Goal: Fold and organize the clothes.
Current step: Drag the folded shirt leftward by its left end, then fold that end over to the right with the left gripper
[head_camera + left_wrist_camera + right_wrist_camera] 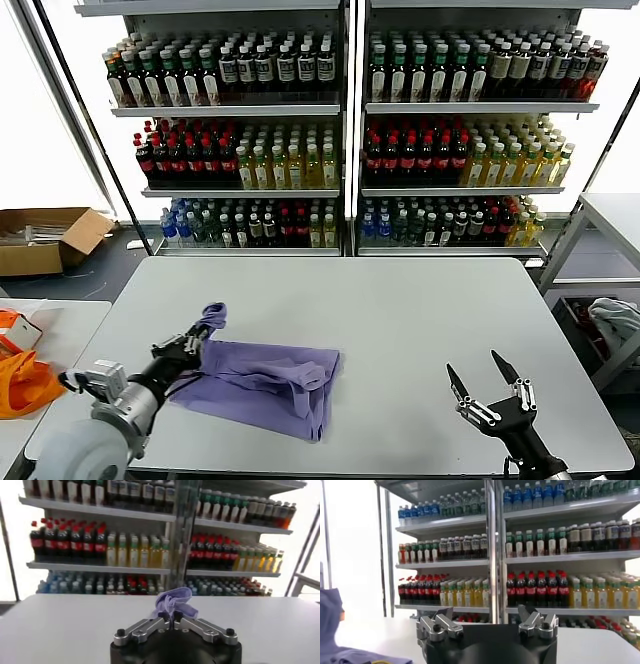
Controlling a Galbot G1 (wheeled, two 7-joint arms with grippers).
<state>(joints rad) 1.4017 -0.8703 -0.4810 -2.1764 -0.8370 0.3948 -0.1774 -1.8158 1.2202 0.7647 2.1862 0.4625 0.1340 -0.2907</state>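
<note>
Lavender T-shirt crumpled, sleeve pinched by left gripper

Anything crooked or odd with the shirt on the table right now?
Yes. The lavender T-shirt lies bunched and unevenly folded near the table's left front, one corner lifted in the shut left tool. The right tool hovers open, empty.

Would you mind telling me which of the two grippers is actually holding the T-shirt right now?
The left gripper: its fingers are shut on a raised corner of the lavender T-shirt. The right gripper stands open and empty over the table, clear of the T-shirt.
</note>
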